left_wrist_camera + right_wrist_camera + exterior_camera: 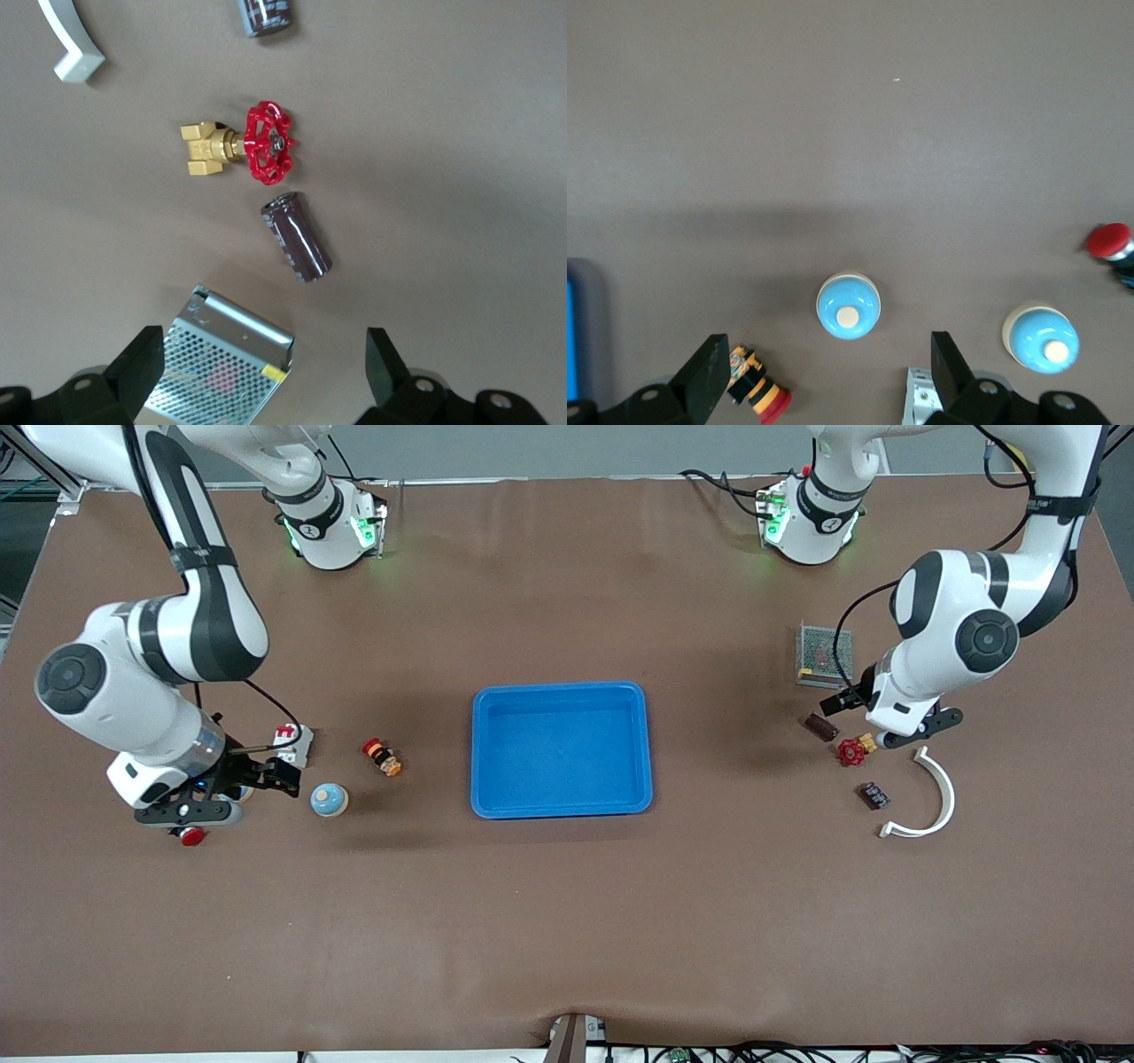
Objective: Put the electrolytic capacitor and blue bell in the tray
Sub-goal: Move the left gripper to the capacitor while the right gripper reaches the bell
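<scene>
2 bells (pixel 849 306) under right pincer (pixel 824 376)

Tray (pixel 562 691) sits mid-table, bare table all round it, nothing in it. Toward the right arm's end: blue bell (pixel 329 800) has a second bell (pixel 1041 338) close beside it, red-capped button (pixel 382 756) and a white block (pixel 296 745) near; open right gripper (pixel 266 772) hangs over that cluster. Toward the left arm's end: capacitor (pixel 296 238) is hemmed by red valve (pixel 268 143) and mesh box (pixel 221 365), clear on its tray side.
</scene>
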`<move>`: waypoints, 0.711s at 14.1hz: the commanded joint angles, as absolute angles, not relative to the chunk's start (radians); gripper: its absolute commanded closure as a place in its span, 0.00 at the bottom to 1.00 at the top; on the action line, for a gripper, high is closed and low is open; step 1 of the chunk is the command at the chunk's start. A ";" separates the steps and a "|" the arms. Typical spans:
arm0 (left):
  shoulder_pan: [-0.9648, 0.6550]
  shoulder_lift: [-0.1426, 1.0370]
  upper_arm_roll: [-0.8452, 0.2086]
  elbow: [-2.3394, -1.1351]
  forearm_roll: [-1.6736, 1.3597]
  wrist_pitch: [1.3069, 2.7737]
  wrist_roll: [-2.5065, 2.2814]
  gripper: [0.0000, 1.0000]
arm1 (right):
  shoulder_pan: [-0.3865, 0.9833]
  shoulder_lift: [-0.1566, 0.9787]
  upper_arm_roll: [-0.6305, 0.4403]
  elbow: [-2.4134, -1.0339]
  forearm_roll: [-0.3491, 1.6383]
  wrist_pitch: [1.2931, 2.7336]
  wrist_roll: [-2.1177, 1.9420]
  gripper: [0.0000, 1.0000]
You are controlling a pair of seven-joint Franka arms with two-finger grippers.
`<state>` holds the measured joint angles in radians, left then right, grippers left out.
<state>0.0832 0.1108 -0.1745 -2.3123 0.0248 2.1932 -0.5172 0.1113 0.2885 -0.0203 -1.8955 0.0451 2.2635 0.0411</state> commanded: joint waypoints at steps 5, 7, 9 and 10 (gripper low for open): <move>0.146 0.221 -0.176 -2.319 0.026 2.304 -0.632 0.07 | 0.129 0.336 -0.026 -1.991 0.054 2.433 0.038 0.00; 0.141 0.244 -0.179 -2.319 0.026 2.330 -0.716 0.11 | 0.129 0.347 -0.026 -2.026 0.052 2.488 0.037 0.00; 0.130 0.273 -0.179 -2.319 0.026 2.368 -0.779 0.15 | 0.141 0.347 -0.026 -2.063 0.051 2.522 0.035 0.00; 0.121 0.291 -0.179 -2.321 0.026 2.390 -0.794 0.19 | 0.141 0.347 -0.026 -2.075 0.049 2.539 0.035 0.00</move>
<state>0.1363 0.2652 -0.1776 -2.3146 0.0248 2.3450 -0.7448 0.1253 0.3598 -0.0203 -2.0318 0.0449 2.4993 0.0395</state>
